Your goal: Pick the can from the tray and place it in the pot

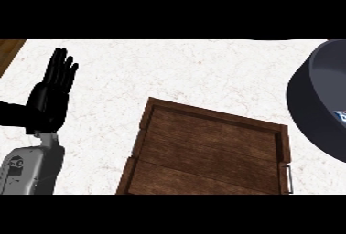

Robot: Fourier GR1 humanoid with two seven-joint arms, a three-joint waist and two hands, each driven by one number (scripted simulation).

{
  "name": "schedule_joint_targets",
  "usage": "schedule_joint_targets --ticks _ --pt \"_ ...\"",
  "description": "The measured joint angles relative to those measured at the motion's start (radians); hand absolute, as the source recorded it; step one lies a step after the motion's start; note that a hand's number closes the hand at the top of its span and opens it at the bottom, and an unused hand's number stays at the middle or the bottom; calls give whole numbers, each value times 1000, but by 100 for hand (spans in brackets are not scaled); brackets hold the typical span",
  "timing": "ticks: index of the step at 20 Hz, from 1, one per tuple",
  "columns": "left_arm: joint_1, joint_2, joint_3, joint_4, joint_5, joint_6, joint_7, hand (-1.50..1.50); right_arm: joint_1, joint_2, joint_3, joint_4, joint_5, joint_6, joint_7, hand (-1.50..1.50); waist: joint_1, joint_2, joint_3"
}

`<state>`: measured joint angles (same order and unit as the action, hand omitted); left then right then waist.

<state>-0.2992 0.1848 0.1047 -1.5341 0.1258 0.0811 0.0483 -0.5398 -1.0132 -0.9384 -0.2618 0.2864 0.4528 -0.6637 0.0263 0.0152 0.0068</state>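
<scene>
Though well apart from fingers (pixel 61 68) of left hand (pixel 47 103), can (pixel 339 114) inside pot (pixel 307 107)

The tray (pixel 209 151) is showing dark, grained wood. The counter (pixel 189 68) is presenting pale, veined stone. The pot (pixel 312 109) is appearing dark, smooth, matt.

Pot (pixel 312 109) right of tray (pixel 202 151) (just beside).

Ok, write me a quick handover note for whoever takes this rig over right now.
Left hand: open, fingers up, resting at the view's left, holding nothing.
Right hand: not in view.
Tray: on the counter at centre, no can on the part that shows.
Pot: at the right edge, partly cut off; a small blue and white thing shows inside at the edge, possibly the can.
Done: the pick, and likely the placing.
Left: check the pot and locate the right hand.
</scene>
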Motion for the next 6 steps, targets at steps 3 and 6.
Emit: schedule_joint_targets --ticks 3,6 --pt "-2 -4 1 0 3 2 1 0 26 -29 -9 19 -10 8 -7 -150 1 1 2" --pt "0 -7 -1 2 -1 4 -3 0 43 -50 -18 32 -22 13 -8 -150 1 2 3"
